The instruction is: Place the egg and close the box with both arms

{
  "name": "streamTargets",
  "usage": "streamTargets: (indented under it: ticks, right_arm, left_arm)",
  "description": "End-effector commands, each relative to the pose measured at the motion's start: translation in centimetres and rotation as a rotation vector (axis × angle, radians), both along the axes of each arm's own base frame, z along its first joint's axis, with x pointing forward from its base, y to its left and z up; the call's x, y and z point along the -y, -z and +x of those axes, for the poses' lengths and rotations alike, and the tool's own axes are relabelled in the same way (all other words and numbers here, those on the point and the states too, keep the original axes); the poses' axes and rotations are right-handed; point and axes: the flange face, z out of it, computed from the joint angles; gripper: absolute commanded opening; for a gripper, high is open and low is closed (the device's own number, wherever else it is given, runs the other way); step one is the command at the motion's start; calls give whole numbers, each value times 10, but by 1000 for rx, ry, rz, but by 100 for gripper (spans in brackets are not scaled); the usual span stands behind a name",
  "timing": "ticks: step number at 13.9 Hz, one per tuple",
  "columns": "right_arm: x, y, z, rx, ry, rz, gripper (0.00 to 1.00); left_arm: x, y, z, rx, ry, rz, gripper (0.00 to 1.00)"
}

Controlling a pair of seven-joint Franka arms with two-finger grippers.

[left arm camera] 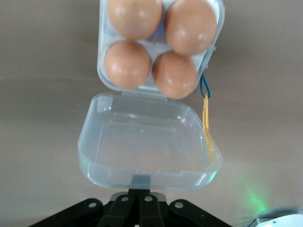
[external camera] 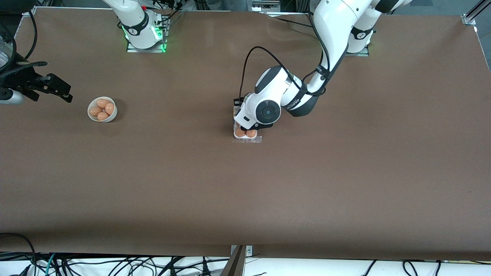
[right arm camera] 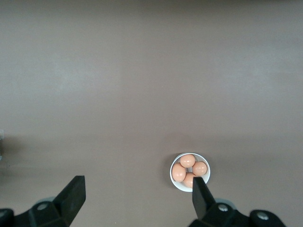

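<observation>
The box (external camera: 247,140) (left arm camera: 106,52) sits mid-table with an orange-brown egg (left arm camera: 174,74) in every cell; I cannot tell the placed egg from the others. Its clear lid (left arm camera: 142,142) is open and tilted up beside the base. My left gripper (left arm camera: 140,189) (external camera: 245,127) is shut, with its tips against the middle of the lid's free edge and nothing between the fingers. In the front view the left wrist covers the lid and half the box. My right gripper (external camera: 57,90) (right arm camera: 138,184) waits open in the air at the right arm's end of the table, beside the bowl.
A round white bowl (external camera: 91,116) (right arm camera: 172,165) with several more eggs stands toward the right arm's end. A thin yellow and blue cord (left arm camera: 207,125) runs along one side of the lid. The brown tabletop stretches wide around the box.
</observation>
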Motion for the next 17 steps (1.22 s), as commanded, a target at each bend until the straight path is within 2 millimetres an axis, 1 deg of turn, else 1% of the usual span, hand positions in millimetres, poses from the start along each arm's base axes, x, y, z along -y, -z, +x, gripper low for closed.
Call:
streamTargets:
  ticks: [1, 2, 4, 6, 7, 8, 9, 10, 11, 12, 14, 15, 17]
  right_arm:
    - [1, -6, -4, -6, 1, -8, 100]
    - [1, -5, -3, -8, 1, -8, 100]
    - [1, -2, -2, -13, 1, -7, 100]
    - [2, -1, -1, -14, 1, -5, 100]
    - [2, -1, -1, -16, 3, -7, 100]
    - [0, 0, 0, -17, 1, -7, 100]
    - [1, 0, 0, -17, 3, -6, 100]
    - [0, 1, 0, -19, 3, -6, 100]
    - [-1, 2, 1, -20, 3, -6, 100]
    - [-3, 6, 2, -26, 1, -6, 100]
    - [-3, 6, 2, -26, 1, -6, 100]
    - [-3, 6, 2, -26, 1, -6, 100]
    - [-5, 6, 2, -26, -3, -7, 100]
  left_arm:
    - [-2, -13, 21, 57, -24, -2, 2]
    - [-9, -15, 29, 68, -35, -2, 2]
    - [-15, -24, 41, 90, -52, -7, 3]
    - [-30, -27, 55, 108, -76, 10, 11]
    - [-37, -30, 61, 120, -85, 17, 18]
    - [-50, -36, 76, 159, -97, 40, 32]
    - [-59, -52, 91, 228, -89, 66, 55]
    - [-69, -63, 104, 292, -67, 106, 75]
    - [-88, -71, 119, 365, -32, 170, 88]
    - [-100, -79, 127, 424, 37, 225, 100]
    - [-138, -97, 144, 454, 83, 288, 100]
    - [-162, -110, 155, 468, 68, 290, 100]
    - [-219, -137, 176, 486, 46, 276, 100]
